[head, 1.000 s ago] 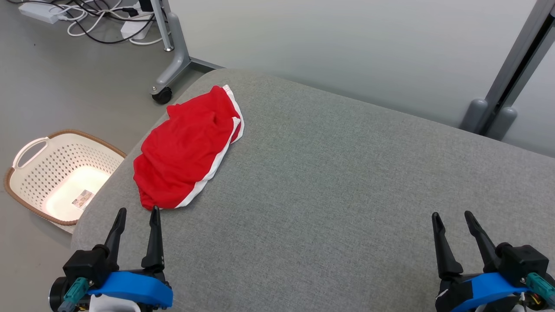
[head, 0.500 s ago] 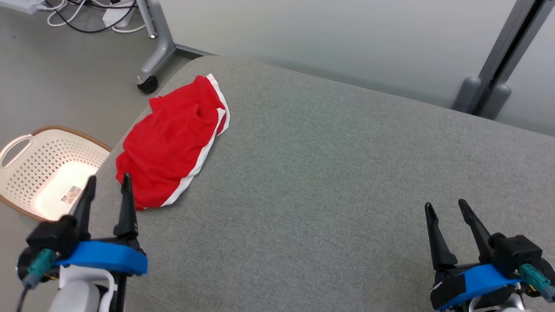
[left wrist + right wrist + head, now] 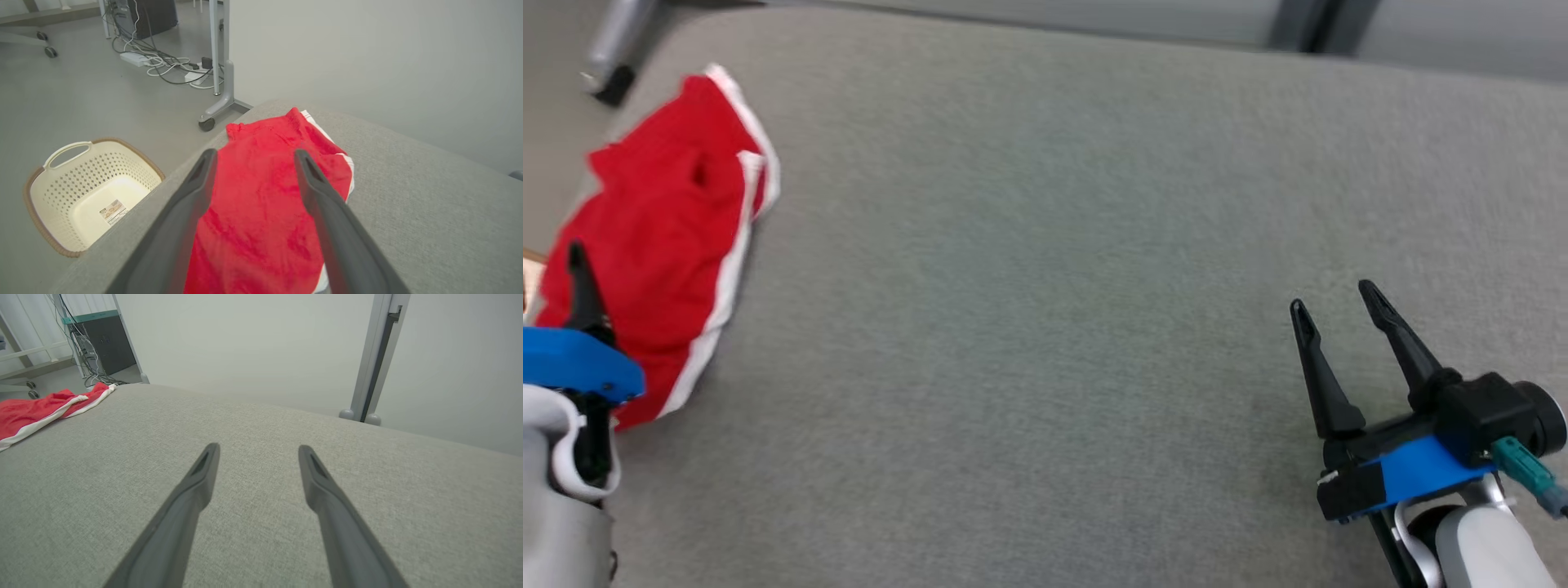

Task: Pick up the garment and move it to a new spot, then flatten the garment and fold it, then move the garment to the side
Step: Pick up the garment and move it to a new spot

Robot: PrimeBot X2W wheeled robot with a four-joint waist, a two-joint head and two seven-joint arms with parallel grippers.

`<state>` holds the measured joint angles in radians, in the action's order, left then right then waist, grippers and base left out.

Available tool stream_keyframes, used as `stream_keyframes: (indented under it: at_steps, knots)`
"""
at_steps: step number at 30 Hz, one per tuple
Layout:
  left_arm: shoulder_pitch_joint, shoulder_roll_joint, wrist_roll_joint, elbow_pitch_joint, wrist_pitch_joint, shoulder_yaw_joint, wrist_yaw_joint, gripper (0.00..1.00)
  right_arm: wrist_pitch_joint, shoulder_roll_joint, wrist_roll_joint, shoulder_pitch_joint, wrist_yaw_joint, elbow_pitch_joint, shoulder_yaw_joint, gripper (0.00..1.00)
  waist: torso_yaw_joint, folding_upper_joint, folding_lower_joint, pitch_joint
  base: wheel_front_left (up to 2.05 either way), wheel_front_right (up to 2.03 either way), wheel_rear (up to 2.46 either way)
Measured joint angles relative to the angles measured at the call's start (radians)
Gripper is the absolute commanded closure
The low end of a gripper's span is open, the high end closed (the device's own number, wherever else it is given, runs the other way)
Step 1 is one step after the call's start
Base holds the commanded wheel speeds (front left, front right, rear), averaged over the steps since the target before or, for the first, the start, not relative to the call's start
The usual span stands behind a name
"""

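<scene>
Crumpled red shorts (image 3: 662,245) with white trim, at the left edge of the grey woven upholstery (image 3: 1045,245), left gripper (image 3: 251,157) spread wide above them, empty, right gripper (image 3: 1331,296) spread wide over bare cloth, empty.

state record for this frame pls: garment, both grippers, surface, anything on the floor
garment: red with white trim, crumpled, unfolded, near the surface's left edge
surface: grey, upholstered
left gripper: open, fingers framing the garment, nothing gripped
right gripper: open, over bare fabric, well away from the garment
basket: cream, perforated, on the floor beside the surface
stage: pickup not yet done
</scene>
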<state>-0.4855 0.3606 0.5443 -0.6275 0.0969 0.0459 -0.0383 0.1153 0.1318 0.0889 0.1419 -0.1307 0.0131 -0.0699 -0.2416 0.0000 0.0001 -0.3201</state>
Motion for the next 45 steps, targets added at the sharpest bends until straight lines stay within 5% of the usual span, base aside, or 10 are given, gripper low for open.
stream_keyframes:
  at_steps: [8, 16, 17, 19, 26, 31, 38, 45]
  knots:
    - [-0.081, 0.061, 0.046, -0.155, -0.109, 0.041, 0.035, 0.00, -0.018, 0.028, -0.001, 0.038, 0.000, -0.057, -0.028, 0.00, 0.102, 0.0000, 0.0001, -0.125, 0.00, 0.00, 0.00]
    - [-0.133, 0.078, 0.090, -0.259, -0.258, 0.077, 0.144, 0.00, -0.017, 0.033, 0.002, 0.061, 0.000, -0.078, -0.041, 0.00, 0.151, 0.0000, 0.0000, -0.175, 0.00, 0.00, 0.00]
    - [-0.138, 0.080, 0.099, -0.264, -0.287, 0.079, 0.144, 0.15, -0.017, 0.033, 0.002, 0.061, 0.000, -0.078, -0.040, 0.00, 0.152, 0.0000, -0.0001, -0.175, 0.00, 0.00, 0.00]
    - [-0.145, 0.081, 0.110, -0.265, -0.323, 0.081, 0.144, 1.00, -0.017, 0.032, 0.002, 0.061, 0.000, -0.077, -0.034, 0.00, 0.151, 0.0000, -0.0001, -0.169, 0.00, 0.00, 0.00]
    - [-0.126, 0.088, 0.103, -0.191, -0.349, 0.059, 0.125, 1.00, 0.009, 0.010, 0.018, 0.059, 0.000, -0.040, -0.036, 0.00, 0.126, 0.0000, 0.0000, -0.097, 0.00, 0.00, 0.00]
    - [-0.128, 0.144, 0.066, -0.055, -0.331, 0.035, 0.111, 1.00, 0.037, -0.010, 0.032, 0.052, 0.000, 0.012, -0.044, 0.00, 0.105, 0.0000, -0.0001, -0.012, 0.00, 0.00, 0.00]
    - [-0.163, 0.198, 0.020, 0.218, -0.379, -0.027, 0.085, 1.00, 0.075, -0.040, 0.055, 0.015, 0.000, 0.067, -0.027, 0.00, 0.105, 0.0000, -0.0003, 0.108, 0.00, 0.00, 0.00]
    - [-0.205, 0.187, 0.005, 0.518, -0.488, -0.126, 0.051, 1.00, 0.093, -0.061, 0.064, -0.012, 0.000, 0.088, -0.016, 0.00, 0.164, 0.0000, -0.0003, 0.187, 0.00, 0.00, 0.00]
